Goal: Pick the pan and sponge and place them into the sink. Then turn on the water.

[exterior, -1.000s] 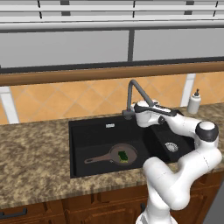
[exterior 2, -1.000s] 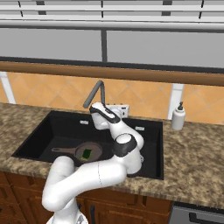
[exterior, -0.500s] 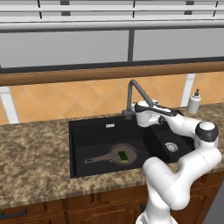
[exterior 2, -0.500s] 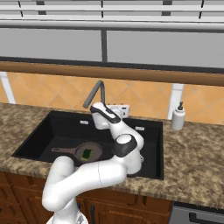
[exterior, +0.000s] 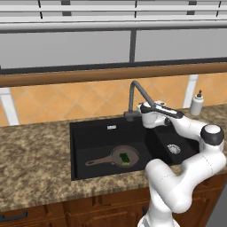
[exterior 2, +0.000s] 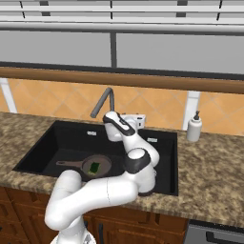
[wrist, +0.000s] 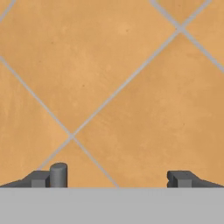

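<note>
Hiding the faucet (exterior: 135, 95) base, the arm leaves spread, empty fingers (wrist: 58, 175) cut off at tiles (wrist: 109, 78)

A speckled brown granite countertop (exterior: 35, 155) runs across the room over dark reddish-brown wooden cabinet fronts (exterior: 88, 213). Behind it, an orange tiled backsplash (wrist: 109, 87) with pale grey diagonal grout lines rises to a long brown wooden ledge (exterior 2: 143, 81). Above the ledge sits a wide grey window (exterior: 66, 48), split by a dark upright bar, under white horizontal blinds (exterior 2: 143, 7). The light is even and soft.
</note>
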You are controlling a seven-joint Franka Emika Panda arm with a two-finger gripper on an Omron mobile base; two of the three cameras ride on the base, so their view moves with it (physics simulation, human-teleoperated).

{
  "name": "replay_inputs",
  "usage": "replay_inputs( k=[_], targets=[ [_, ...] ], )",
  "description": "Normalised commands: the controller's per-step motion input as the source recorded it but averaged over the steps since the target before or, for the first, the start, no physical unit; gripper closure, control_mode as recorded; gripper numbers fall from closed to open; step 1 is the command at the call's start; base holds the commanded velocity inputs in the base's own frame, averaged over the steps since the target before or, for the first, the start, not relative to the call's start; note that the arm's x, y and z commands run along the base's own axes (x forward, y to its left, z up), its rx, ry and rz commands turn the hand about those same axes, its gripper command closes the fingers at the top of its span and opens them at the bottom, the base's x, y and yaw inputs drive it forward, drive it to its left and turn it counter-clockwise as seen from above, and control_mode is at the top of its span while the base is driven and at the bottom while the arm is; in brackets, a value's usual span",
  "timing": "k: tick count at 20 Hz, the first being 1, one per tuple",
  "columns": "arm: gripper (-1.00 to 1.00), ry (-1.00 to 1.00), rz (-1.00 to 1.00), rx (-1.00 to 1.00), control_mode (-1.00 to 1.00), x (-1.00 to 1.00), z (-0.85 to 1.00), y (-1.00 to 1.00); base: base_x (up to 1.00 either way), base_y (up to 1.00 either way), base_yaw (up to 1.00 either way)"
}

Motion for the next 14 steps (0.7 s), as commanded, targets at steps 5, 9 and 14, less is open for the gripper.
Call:
replay_inputs(
  k=[5, 9, 14],
  targets=[
    [-1.00, 0.00, 0.00, 0.00, -1.00, 0.00, 0.00, -0.38, 0.00, 0.00, 0.00],
    [-1.00, 0.00, 0.00, 0.00, -1.00, 0.01, 0.00, -0.50, 0.00, 0.00, 0.00],
    [-1.00, 0.00, 0.00, 0.01, -1.00, 0.02, 0.00, -0.62, 0.00, 0.00, 0.00]
  ],
)
